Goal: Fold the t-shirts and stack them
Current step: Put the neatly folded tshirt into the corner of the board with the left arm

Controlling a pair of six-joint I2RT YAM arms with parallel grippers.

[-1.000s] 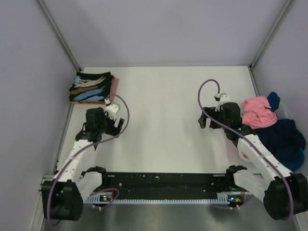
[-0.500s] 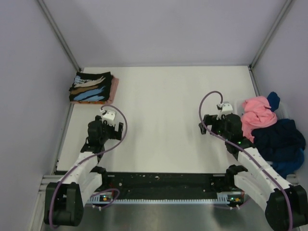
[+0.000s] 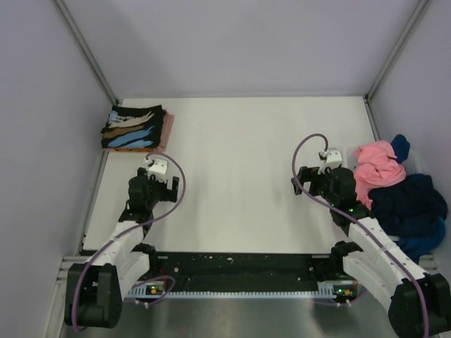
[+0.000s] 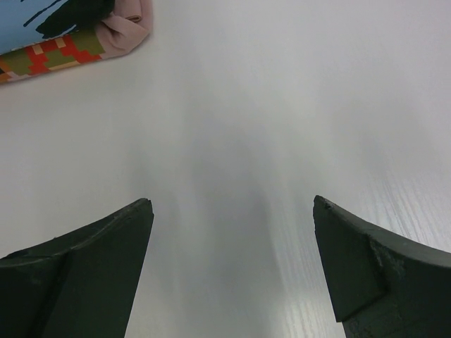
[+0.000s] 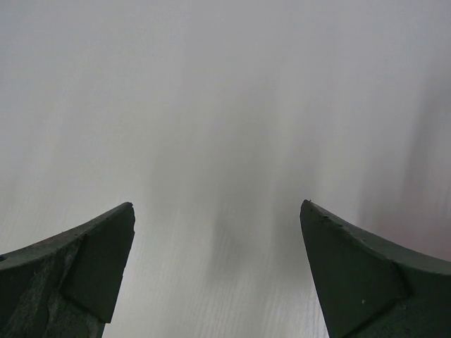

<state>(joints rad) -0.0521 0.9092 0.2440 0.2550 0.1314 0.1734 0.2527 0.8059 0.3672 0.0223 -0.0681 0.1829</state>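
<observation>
Nearest the bases, both arms sit drawn in low over the bare table [image 3: 239, 141]. The left gripper [image 4: 232, 211] has its jaws spread wide with nothing between them, and the right gripper [image 5: 217, 208] is just the same.

Further out at the right edge lies a loose pile of t-shirts [image 3: 394, 190] – a crumpled pink one on top toward the table, with navy and blue ones behind it. None of these is folded, and the heap has no clear long axis.

In the far left corner stands the folded stack [image 3: 134, 128], the black streak-print shirt uppermost. Its long axis runs roughly across the table, and a pink folded edge faces the middle.

I judge the task part done – the pile remains to be folded.
</observation>
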